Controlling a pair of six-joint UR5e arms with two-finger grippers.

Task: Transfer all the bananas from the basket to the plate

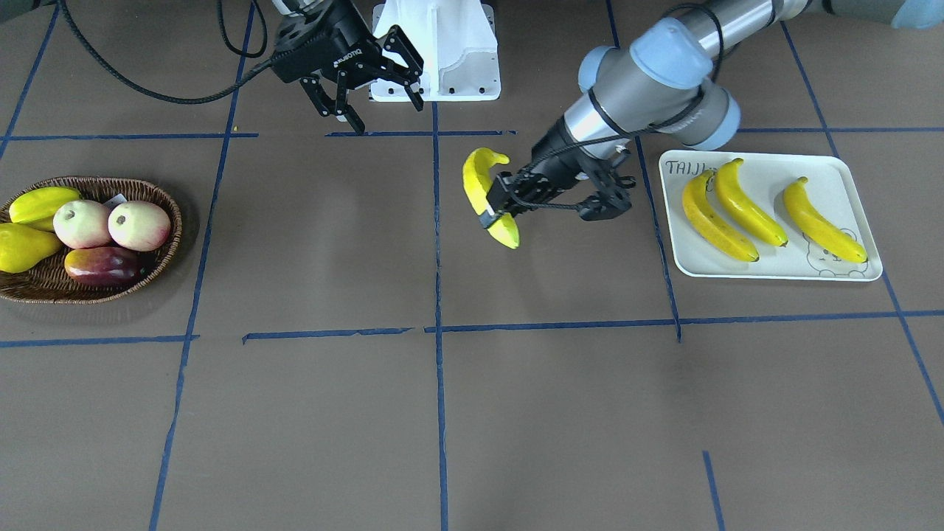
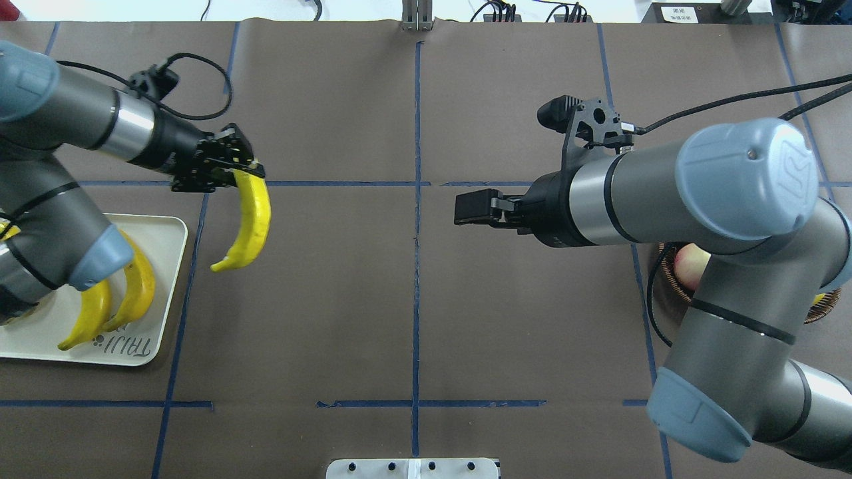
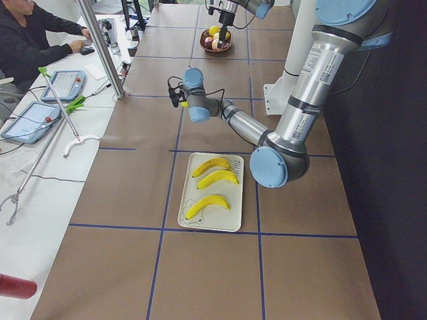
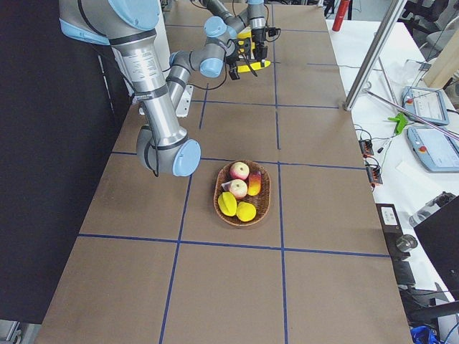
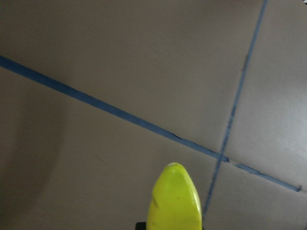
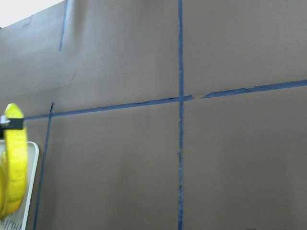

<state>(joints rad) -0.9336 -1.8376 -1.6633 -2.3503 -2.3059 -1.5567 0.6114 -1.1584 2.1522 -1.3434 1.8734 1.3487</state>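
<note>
Yellow and glossy, the fourth banana (image 2: pixel 254 219) is pinched near one end by the left gripper (image 2: pixel 234 167) and is held clear of the brown paper table (image 2: pixel 413 319), with most of its length hanging free toward the robot. It is carried over the left half of the table, just right of the plate (image 1: pixel 773 193), on which three other bananas (image 1: pixel 748 203) are already laid side by side. No banana is to be seen in the basket (image 1: pixel 88 179) at the far right. Only rounder fruit (image 1: pixel 110 225) is left there, so this is judged to be the last transfer.

The right gripper (image 1: pixel 383 110) is held spread and empty near the robot's base, well apart from everything.

Because the banana is gripped off-centre, a swing or a pivot in the jaws is to be expected, so the carry should be made slowly and level. A bare strip is seen between the second and third bananas, and it is judged the best landing place. The held banana should be turned parallel to its neighbours first. It should then be lowered until its free end is rested on the white surface. Only after that should the jaws be parted and the wrist drawn straight up, so that the fruit already placed is not nudged.
</note>
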